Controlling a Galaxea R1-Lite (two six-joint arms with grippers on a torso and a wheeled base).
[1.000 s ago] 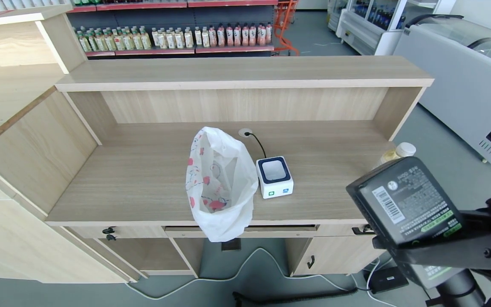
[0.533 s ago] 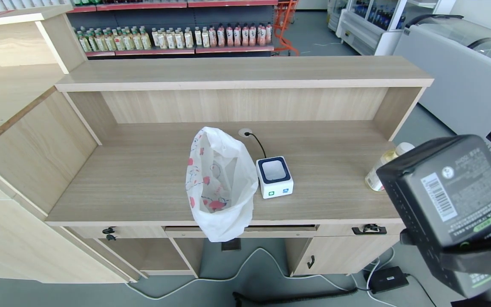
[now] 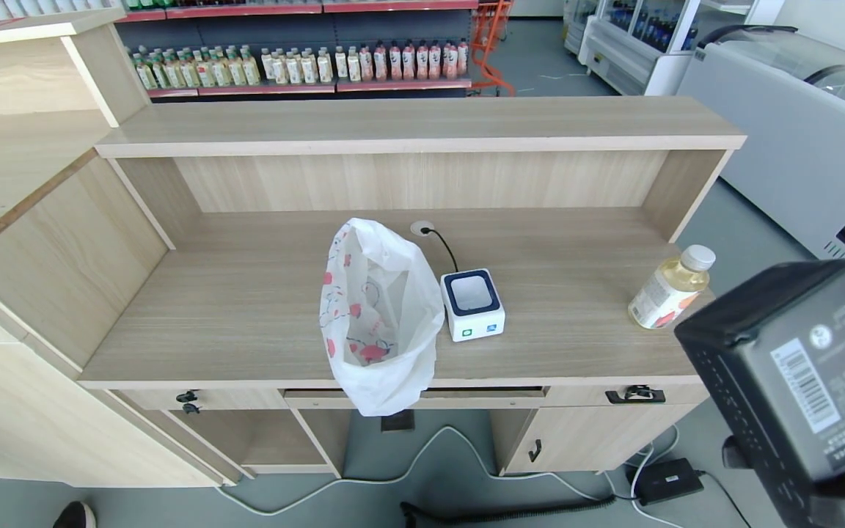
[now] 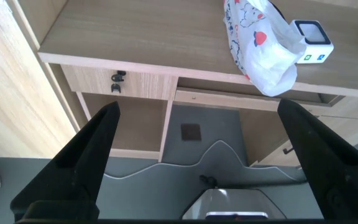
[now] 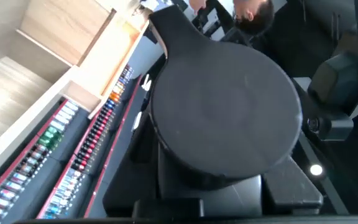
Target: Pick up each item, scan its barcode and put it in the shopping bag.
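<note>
**Black container swung out to the robot's right, barcode still to scan**

Moved over the last second: the black container (image 3: 796, 381) has travelled to the right and lower in the head view, coming nearer the camera. A second ago it covered most of the bottle (image 3: 670, 288) on the worktop (image 3: 246, 308). That bottle, pale yellow with a white cap, now stands in full view near the right end. Nothing else on the worktop has shifted.

The right gripper (image 5: 222, 155) carries the container in the air, off the worktop's right front corner, well apart from the scanner (image 3: 472, 303). Its jaws are closed on the container. The white barcode label (image 3: 806, 385) faces up, towards the head camera.

The left gripper (image 4: 197, 109) hangs in front of the worktop, over the floor, with its jaws spread wide and nothing between them.

The shopping bag (image 3: 375, 315), white with red prints, stands open at the middle of the worktop and droops over the front edge. The scanner, a small white box with a dark-framed window facing up, sits just beside the bag on the robot's right.

By the look of it the container is picked up but not yet scanned. The next move likely calls for bringing it back over the scanner and turning the label down to the window, then lowering it into the bag. The bottle waits its turn.
</note>
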